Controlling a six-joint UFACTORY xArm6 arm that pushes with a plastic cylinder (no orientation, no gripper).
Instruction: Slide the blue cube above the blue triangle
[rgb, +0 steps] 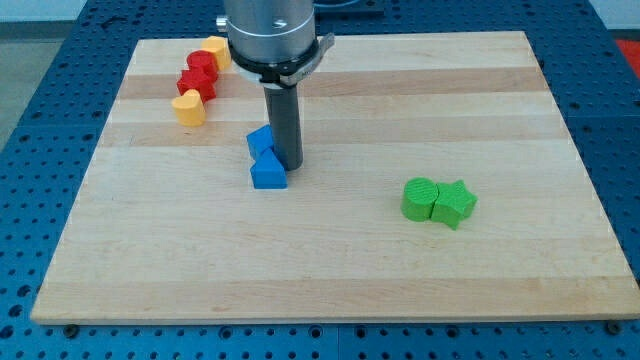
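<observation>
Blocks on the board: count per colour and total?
Blue: 2, the blue cube and the blue triangle, touching, just left of my tip.
Red: 2, upper red block and lower red block.
Yellow: 2, top yellow block and lower yellow block.
Green: 2, left green block and right green block.
Total: 8

single view, front of board (330, 280), elevated, angled down, moderately near.

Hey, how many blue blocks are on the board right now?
2: the blue cube sits just above the blue triangle, touching it, near the board's middle, left of my tip. The rod may hide part.
</observation>
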